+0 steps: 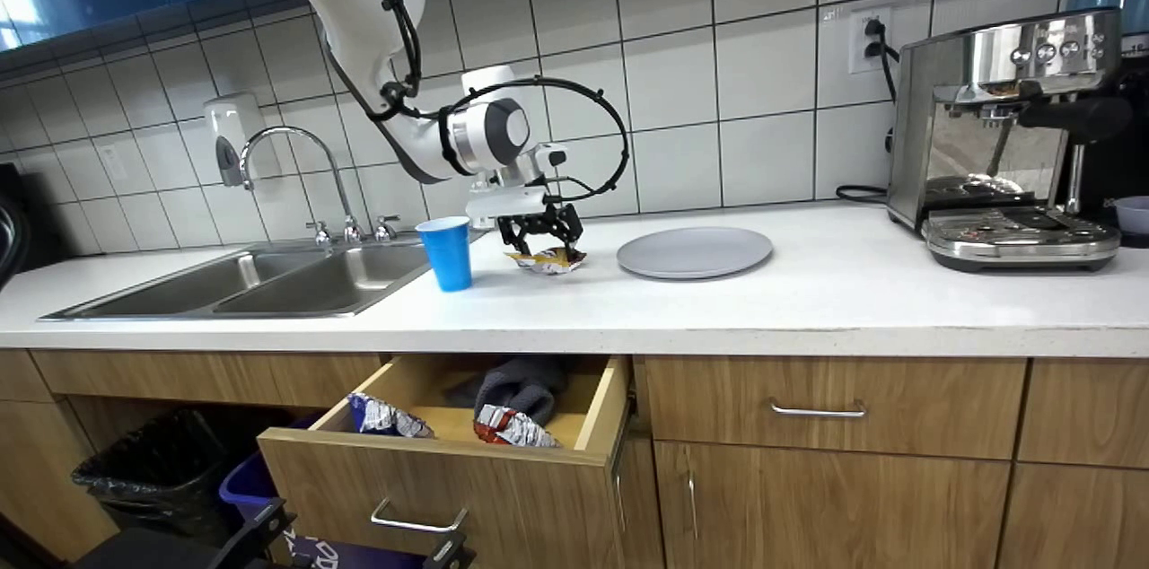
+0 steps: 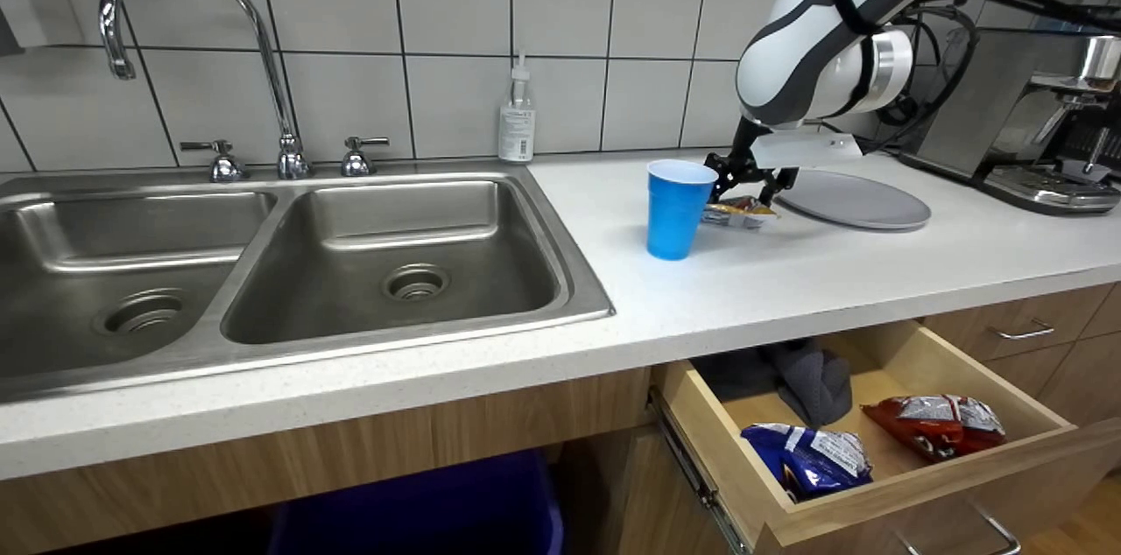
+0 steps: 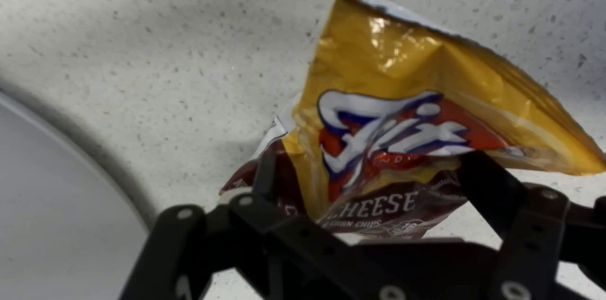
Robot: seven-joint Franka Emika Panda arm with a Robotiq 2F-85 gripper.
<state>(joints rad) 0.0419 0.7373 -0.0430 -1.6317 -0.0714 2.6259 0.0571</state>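
Below-left of the gray plate (image 1: 696,252), the drawer (image 1: 476,477) already holds 1 blue bag (image 1: 386,416) and 1 red bag (image 1: 516,427). Left of the plate stands a blue cup (image 1: 445,255); nearer the plate, the gripper (image 1: 545,249), fingers spread, straddles 1 chip bag (image 3: 393,134) left outside.

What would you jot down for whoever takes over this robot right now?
Claw: fingers apart at the yellow chip bag; whether it grips is unclear.
Where: that bag sits on the counter, between the blue cup and gray plate.
Done: drawer open, blue bag and red bag inside.
Left: the yellow chip bag isn't visibly lifted yet.
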